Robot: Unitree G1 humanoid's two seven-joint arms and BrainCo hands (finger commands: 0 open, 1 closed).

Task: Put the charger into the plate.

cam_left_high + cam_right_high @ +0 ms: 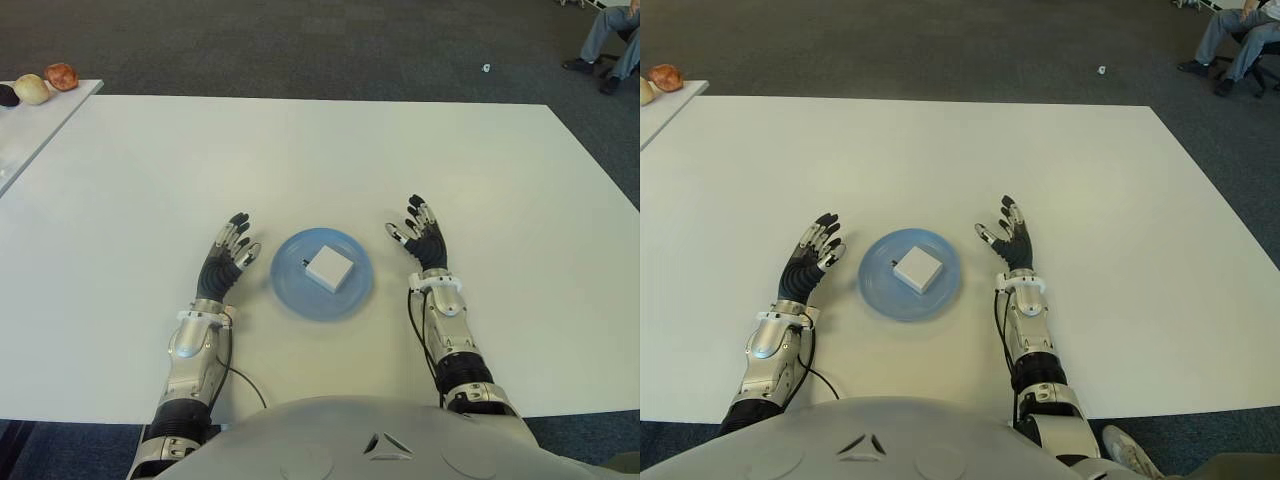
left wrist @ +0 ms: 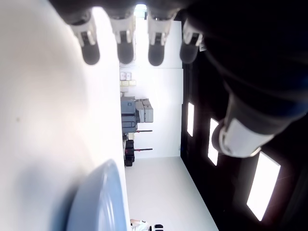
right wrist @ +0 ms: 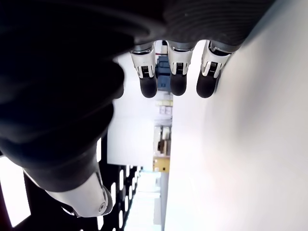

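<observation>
Bright, even light; overexposed wrist views

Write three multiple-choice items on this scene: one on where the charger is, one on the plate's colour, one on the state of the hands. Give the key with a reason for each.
1. Where is the charger?
A. In the plate
B. In the left hand
C. At the table's far edge

2. What colour is the plate?
A. Red
B. Blue
C. Black

3. What state are the hands in?
A. Both open and empty
B. Right shut on the charger
C. Both clenched

Key:
1 A: the white block lies inside the plate's rim.
2 B: the plate shows light blue on the white table.
3 A: the left hand and right hand flank the plate with fingers spread, holding nothing.
</observation>
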